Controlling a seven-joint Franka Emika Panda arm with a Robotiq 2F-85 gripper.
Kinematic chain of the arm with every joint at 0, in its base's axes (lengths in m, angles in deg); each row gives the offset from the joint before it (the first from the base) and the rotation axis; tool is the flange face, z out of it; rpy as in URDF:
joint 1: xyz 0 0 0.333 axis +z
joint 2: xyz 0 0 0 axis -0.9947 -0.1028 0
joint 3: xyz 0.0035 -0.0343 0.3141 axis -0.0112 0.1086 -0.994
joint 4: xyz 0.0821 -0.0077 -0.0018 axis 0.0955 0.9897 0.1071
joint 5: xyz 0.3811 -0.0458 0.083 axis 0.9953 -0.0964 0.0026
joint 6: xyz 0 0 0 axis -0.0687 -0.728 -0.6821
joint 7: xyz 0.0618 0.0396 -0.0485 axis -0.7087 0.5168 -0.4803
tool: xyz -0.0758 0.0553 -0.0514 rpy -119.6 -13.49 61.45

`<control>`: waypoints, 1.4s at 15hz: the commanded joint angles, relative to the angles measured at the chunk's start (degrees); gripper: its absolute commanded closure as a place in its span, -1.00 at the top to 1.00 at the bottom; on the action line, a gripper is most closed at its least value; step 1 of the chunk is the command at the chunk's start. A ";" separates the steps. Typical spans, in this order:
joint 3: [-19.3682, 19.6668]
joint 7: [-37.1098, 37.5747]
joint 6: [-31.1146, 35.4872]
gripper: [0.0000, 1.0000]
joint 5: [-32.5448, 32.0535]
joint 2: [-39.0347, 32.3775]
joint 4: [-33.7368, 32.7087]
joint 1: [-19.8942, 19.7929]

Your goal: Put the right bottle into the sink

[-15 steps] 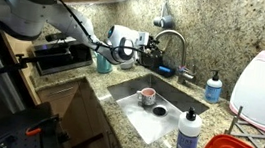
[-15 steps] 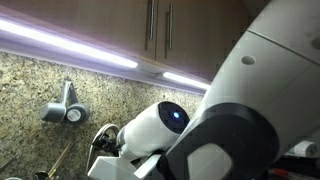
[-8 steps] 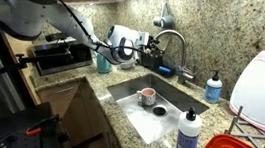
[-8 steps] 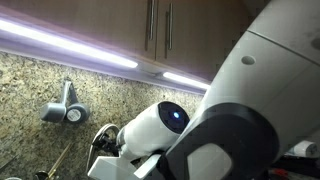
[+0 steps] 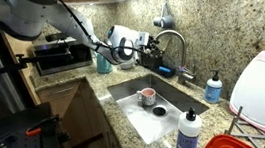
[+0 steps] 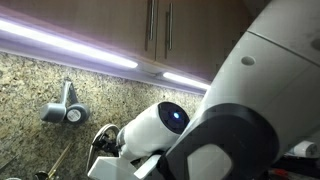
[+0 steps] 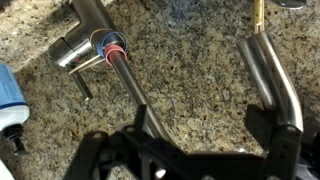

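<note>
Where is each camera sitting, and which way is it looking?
In an exterior view: near the arm base, facing the sink, faucet and white bottle; the end effector shows too.
In an exterior view: close behind the arm, tilted up at backsplash and cabinets.
Wrist view: looking down on granite countertop; open end effector at the bottom.
Shared: the faucet, wrist and exterior.

We are seeing a speckled granite backsplash (image 6: 30,90) glowing under a light strip (image 6: 70,46) beneath wooden wall cabinets (image 6: 100,20); a matching granite countertop (image 5: 215,116) is running over wooden base cabinets (image 5: 85,116).
</note>
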 commanded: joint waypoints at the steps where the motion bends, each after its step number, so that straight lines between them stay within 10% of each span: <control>1: 0.00 0.00 0.00 1.00 0.00 0.00 0.00 0.00; 13: 0.37 0.28 -15.49 1.00 1.01 1.89 2.76 3.01; 21: -7.73 1.11 -15.29 1.00 3.37 1.86 3.67 -0.80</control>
